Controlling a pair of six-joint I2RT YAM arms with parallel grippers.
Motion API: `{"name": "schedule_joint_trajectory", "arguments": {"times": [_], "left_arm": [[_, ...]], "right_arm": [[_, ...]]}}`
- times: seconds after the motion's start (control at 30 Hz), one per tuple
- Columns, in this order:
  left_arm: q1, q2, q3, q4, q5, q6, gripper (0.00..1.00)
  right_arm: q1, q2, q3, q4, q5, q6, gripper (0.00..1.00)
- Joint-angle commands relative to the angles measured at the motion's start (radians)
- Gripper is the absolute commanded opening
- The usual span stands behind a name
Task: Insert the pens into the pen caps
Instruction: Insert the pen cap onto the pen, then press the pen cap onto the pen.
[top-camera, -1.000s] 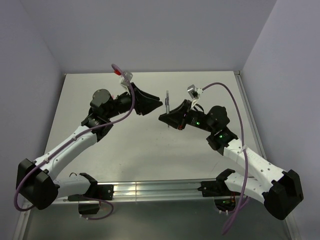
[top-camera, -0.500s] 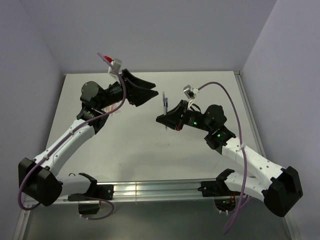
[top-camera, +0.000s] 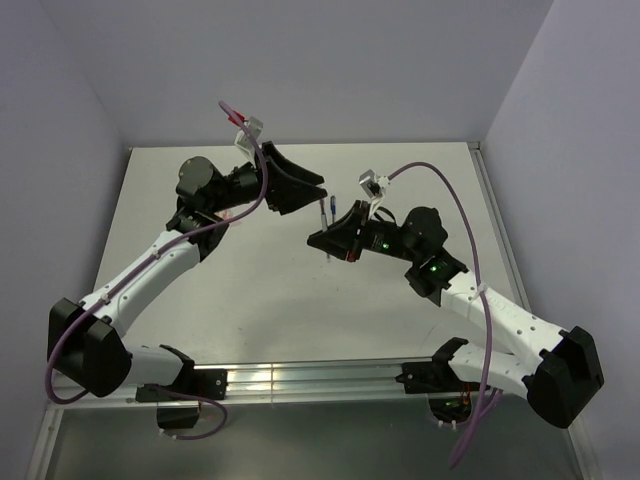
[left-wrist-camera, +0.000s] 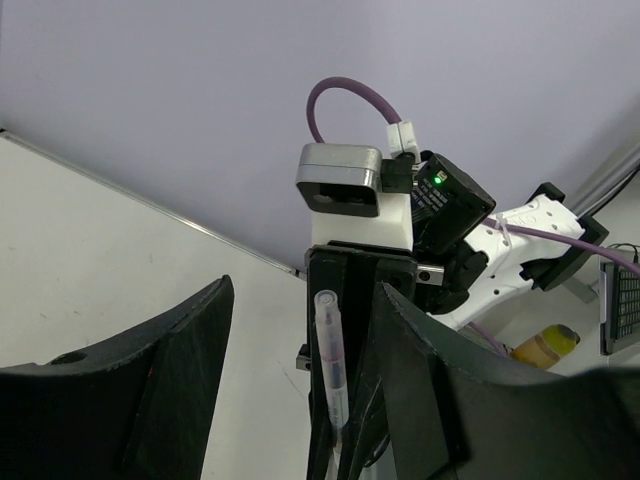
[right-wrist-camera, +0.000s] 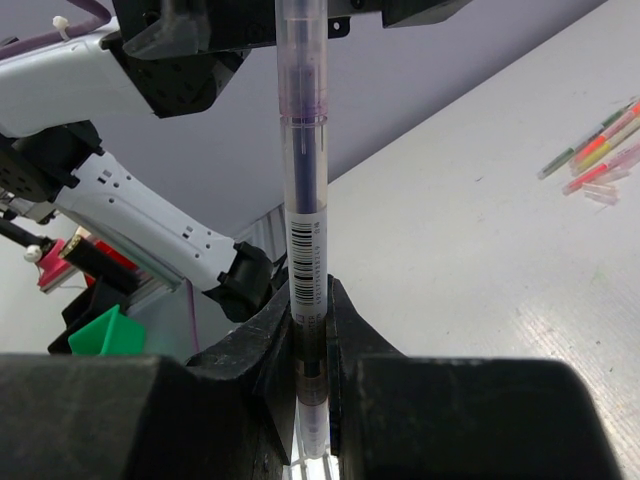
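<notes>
Above the middle of the pale grey surface (top-camera: 280, 290), the right end effector (right-wrist-camera: 310, 330) is clamped on a slim translucent pen (right-wrist-camera: 303, 200) with a dark blue-purple core and a barcode label on its barrel.

1. Right end effector: both black fingers (right-wrist-camera: 270, 330) press against the lower barrel, one on each side. The pen stands close to upright and is clear of the surface. Most of its length projects above the grip.
2. Held pen: a purple band crosses the barrel at a seam above the barcode. The section above the seam is a clear tube. In the left wrist view its top end is rounded and clear.
3. Left end effector (top-camera: 312, 192): its fingers stand wide apart and grip nothing. It is raised off the surface and points towards the right end effector. In the left wrist view the pen's upper end lies between the two spread black fingers (left-wrist-camera: 150, 400). Whether either finger touches the pen cannot be determined.
4. Facing hardware: the right arm's grey-and-white wrist camera (left-wrist-camera: 340, 180) sits just behind the pen, with a purple cable (left-wrist-camera: 350, 100) looping above it.
5. Other stock: a cluster of thin loose pens (right-wrist-camera: 598, 150) in pink, orange, yellow and green lies flat on the surface, well apart from the held pen. Separate caps among them are too small to distinguish.
</notes>
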Motion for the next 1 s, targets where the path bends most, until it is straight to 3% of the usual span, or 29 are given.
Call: {"name": "schedule_joint_trajectory", "arguments": {"times": [0.0, 0.4, 0.5, 0.53, 0.6, 0.63, 0.97], "left_arm": [[-0.017, 0.006, 0.049, 0.049, 0.042, -0.008, 0.63], [-0.046, 0.003, 0.049, -0.018, 0.056, 0.028, 0.45], [-0.046, 0.0, 0.047, -0.021, 0.054, 0.028, 0.31], [-0.046, -0.003, 0.046, -0.02, 0.051, 0.024, 0.18], [-0.046, -0.002, 0.046, -0.011, 0.052, 0.021, 0.1], [-0.046, -0.003, 0.047, -0.012, 0.056, 0.021, 0.0], [-0.063, -0.018, 0.014, 0.026, 0.077, 0.031, 0.0]], "right_arm": [[0.011, 0.007, 0.056, 0.012, 0.005, -0.02, 0.0], [0.011, 0.003, 0.054, 0.003, 0.014, -0.027, 0.0], [0.013, 0.001, 0.054, 0.003, 0.014, -0.029, 0.0], [0.013, 0.001, 0.054, 0.001, 0.014, -0.029, 0.0], [0.013, 0.003, 0.056, 0.0, 0.014, -0.03, 0.0], [0.013, 0.003, 0.056, -0.002, 0.013, -0.03, 0.0], [0.011, 0.001, 0.085, -0.011, -0.013, -0.04, 0.0]]}}
